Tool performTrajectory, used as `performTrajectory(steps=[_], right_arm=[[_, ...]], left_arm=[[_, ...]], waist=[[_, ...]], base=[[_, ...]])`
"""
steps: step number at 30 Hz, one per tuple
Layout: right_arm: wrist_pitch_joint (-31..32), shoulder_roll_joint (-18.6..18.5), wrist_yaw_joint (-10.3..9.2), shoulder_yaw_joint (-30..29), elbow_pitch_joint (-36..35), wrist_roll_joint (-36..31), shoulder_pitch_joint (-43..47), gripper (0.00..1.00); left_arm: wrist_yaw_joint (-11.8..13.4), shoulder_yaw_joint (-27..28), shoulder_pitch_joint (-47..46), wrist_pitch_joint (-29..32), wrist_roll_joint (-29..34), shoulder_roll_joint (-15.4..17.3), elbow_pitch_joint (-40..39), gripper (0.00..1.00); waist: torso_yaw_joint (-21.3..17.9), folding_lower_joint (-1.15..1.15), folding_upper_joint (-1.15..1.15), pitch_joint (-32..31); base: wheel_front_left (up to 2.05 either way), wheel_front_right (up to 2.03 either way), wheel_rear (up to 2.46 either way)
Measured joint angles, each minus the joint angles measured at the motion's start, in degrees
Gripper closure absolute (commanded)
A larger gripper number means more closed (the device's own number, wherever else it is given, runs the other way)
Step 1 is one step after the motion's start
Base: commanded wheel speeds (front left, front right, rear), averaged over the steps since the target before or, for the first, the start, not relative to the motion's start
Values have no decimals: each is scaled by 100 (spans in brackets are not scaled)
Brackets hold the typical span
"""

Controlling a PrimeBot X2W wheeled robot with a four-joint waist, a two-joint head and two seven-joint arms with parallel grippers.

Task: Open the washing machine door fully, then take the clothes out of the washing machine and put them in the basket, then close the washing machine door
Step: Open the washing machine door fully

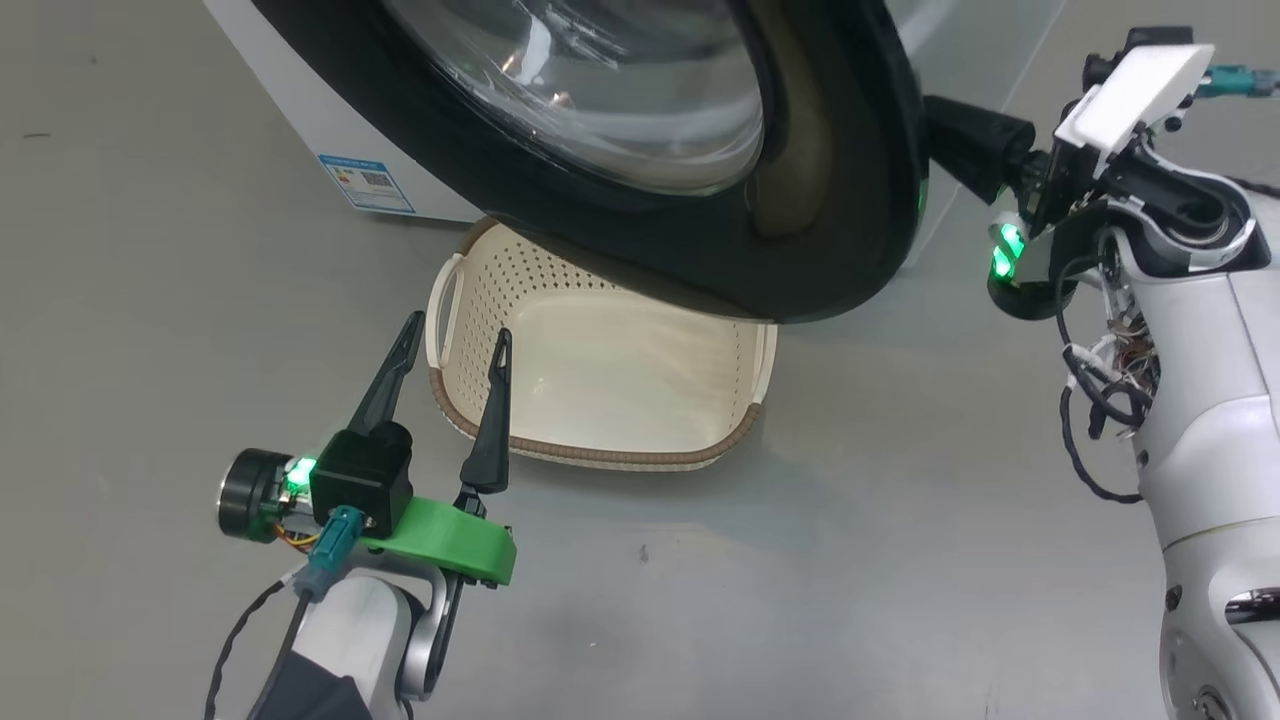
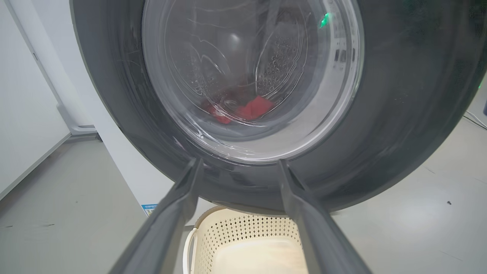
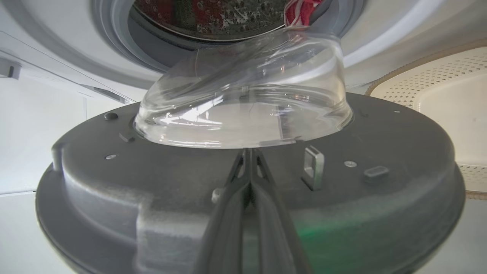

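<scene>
Standing wide apart at the lower left of the head view, the fingers (image 1: pixel 385 385) of the left gripper (image 1: pixel 460 325) hold nothing. They point up the frame at the near left corner of the basket (image 1: pixel 600 458), and their tips overlap its rim in the picture; whether they touch it I cannot tell. The basket sits on the grey floor (image 1: pixel 150 350), its far end under the door (image 1: pixel 850 200), which hangs swung out from the washing machine (image 1: pixel 300 130) across the top of the frame. In the left wrist view the door's glass bowl (image 2: pixel 228 57) rises just above the two fingertips. Through it the clothes (image 2: pixel 251 110) show as a red heap low in the middle of the frame.

In the right wrist view the right gripper (image 3: pixel 248 152) has its fingers pressed together with nothing between them. They lie over the grey inner face of the door, tips at the foot of the glass bowl, with a metal latch loop (image 3: pixel 314 167) just to their right. Beyond the bowl, at the top of the frame, red and white cloth lies in the drum (image 3: pixel 213 15).
</scene>
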Motion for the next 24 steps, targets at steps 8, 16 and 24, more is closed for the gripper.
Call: performTrajectory(steps=[8,16,24], right_arm=[[204,120,44,223,-136,65,511,100],[405,202,44,466,-434,156,1001,100],[506,241,43,727,-769,263,1494,100]], left_arm=[[0,-3,190,0,0,1,91,0],[0,-7,361,0,-10,2,192,0],[0,-27,552,0,-48,4,277,0]], waist=[[-17,0,0,-321],[23,0,0,-619],[145,0,0,-877]], base=[[0,0,0],[0,0,0],[0,0,0]])
